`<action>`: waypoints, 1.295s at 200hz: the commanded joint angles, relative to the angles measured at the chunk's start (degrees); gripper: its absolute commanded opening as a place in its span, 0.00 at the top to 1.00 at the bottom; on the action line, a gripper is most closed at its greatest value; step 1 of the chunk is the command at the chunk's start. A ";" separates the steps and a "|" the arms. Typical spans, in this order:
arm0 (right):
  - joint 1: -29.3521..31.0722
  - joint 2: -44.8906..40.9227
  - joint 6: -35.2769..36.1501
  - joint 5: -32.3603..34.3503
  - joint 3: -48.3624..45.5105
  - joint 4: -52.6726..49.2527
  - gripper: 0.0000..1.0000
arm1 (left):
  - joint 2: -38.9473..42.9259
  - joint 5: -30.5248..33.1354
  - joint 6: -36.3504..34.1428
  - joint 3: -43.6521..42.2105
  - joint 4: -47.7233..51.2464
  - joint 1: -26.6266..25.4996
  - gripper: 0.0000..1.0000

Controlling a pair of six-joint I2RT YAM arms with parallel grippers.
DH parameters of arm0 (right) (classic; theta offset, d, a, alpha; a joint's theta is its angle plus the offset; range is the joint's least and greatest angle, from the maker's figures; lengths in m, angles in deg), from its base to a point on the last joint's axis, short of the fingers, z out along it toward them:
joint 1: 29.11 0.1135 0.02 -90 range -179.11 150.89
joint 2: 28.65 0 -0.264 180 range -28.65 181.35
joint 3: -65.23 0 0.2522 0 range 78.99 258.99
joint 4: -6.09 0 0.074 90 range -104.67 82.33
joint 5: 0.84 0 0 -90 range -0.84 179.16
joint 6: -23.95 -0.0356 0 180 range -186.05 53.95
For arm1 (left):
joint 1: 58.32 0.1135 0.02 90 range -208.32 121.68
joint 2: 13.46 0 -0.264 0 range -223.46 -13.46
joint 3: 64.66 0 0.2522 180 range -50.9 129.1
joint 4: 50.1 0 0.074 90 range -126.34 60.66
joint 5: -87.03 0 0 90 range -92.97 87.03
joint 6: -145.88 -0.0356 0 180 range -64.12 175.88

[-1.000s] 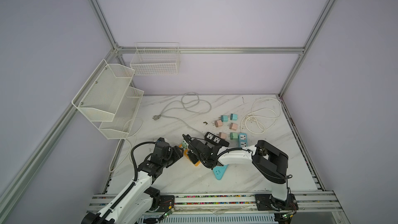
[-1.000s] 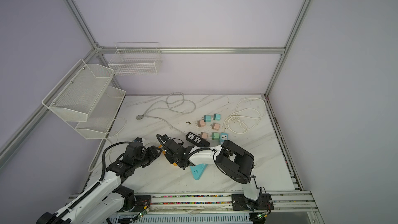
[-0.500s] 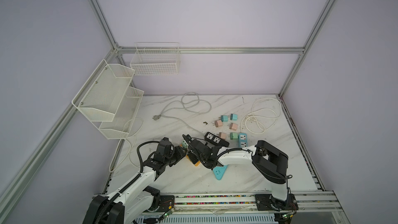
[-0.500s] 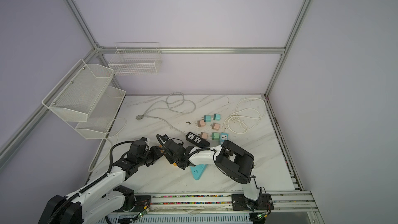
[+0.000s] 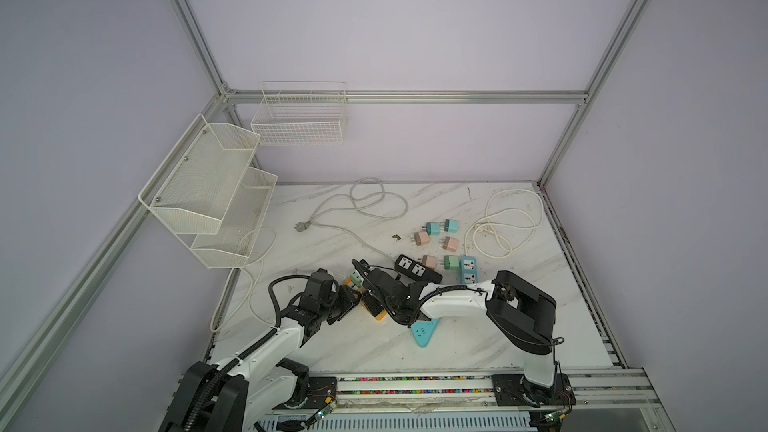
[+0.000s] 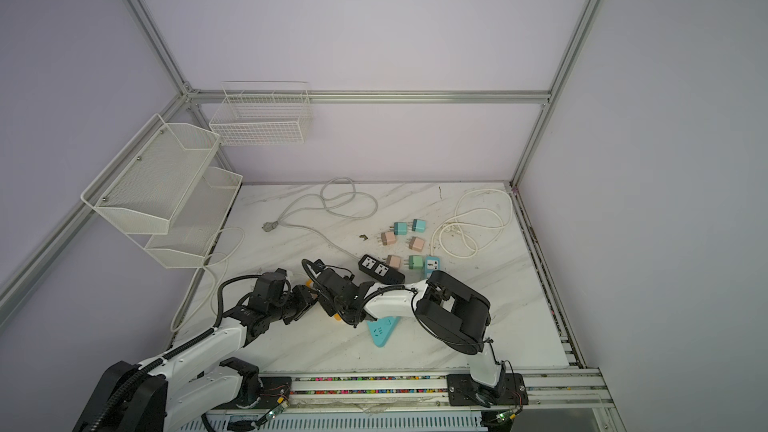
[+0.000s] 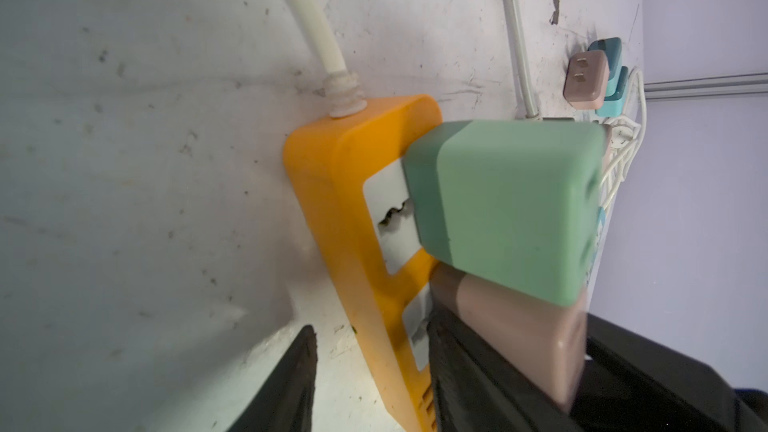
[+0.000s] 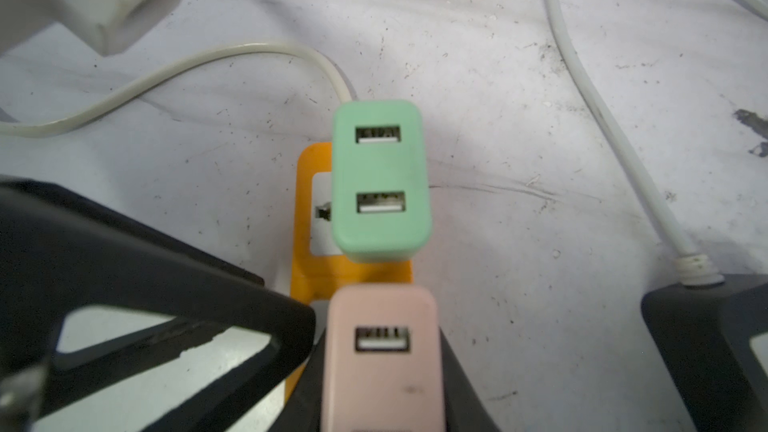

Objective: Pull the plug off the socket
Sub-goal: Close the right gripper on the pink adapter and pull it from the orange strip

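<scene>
Task item: You find the pink USB charger plug (image 8: 382,313) seated in the orange power strip (image 7: 345,201). It sits in the socket next to the green USB charger plug (image 7: 507,205), which is also seated. The two plug bodies stand just beside each other.
Strip location: The strip lies flat on the marble table (image 5: 332,351), in the half nearest the edge that carries the arm bases, left of the middle. Its white cord (image 7: 316,27) leaves the end nearest the green plug.
Right gripper (image 8: 382,392): You see its fingers clamped on the pink plug from both sides.
Left gripper (image 7: 370,384): Its fingers stand apart and straddle the strip. One finger (image 7: 286,388) is clear of the strip's side wall, with bare table between them.
Neighbours: The black power strip (image 5: 417,270) lies just beyond the grippers, and the blue power strip (image 5: 468,270) is close beside it. The teal triangular socket (image 5: 423,332) lies nearer the arm-base edge.
Loose chargers: A cluster (image 5: 440,238) lies toward the table's middle, apart from the orange strip.
</scene>
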 commanded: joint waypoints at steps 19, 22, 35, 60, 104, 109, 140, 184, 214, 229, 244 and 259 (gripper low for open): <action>0.64 0.21 -0.99 -1.63 1.01 -2.20 0.77 | -0.89 -1.67 -1.60 -0.64 -1.73 -0.13 0.59; 0.64 0.21 -1.03 -1.68 0.97 -2.06 0.77 | -0.99 -1.76 -1.61 -0.75 -1.69 -0.13 0.60; 0.64 0.21 -0.90 -1.64 1.22 -1.92 0.77 | -1.10 -1.64 -1.29 -1.35 -1.68 -0.19 0.62; 0.62 -0.22 0.09 -0.83 1.69 -1.88 0.78 | -0.84 -1.06 -1.17 -2.41 -1.69 -0.62 0.63; 0.56 -0.30 2.16 1.02 3.85 -3.68 0.79 | -0.81 0.41 -0.95 -3.58 0.07 -1.18 0.66; 0.64 0.04 2.20 0.76 4.56 -4.32 0.79 | -0.75 0.65 -0.91 -3.80 0.24 -1.27 0.66; 0.72 0.33 1.12 -1.62 5.18 -3.75 0.80 | -0.84 1.87 -0.47 -4.23 1.57 -1.53 0.69; -1.38 -0.08 1.92 -2.67 4.46 -3.30 0.81 | -0.42 3.24 0.59 -5.45 2.51 -2.15 0.70; 0.13 0.82 2.75 -1.95 5.82 -3.80 0.83 | -0.70 3.75 0.67 -5.15 2.68 -2.39 0.70; 0.97 0.26 2.58 -2.48 5.05 -2.77 0.83 | -0.92 4.10 0.67 -5.01 3.14 -2.41 0.70; 0.60 -0.52 1.61 -2.36 3.74 -1.47 0.83 | -0.92 4.33 0.76 -5.10 3.11 -2.50 0.70; -1.17 -1.18 0.91 -2.24 2.90 -1.59 0.83 | -0.90 4.31 0.76 -5.10 3.23 -2.58 0.70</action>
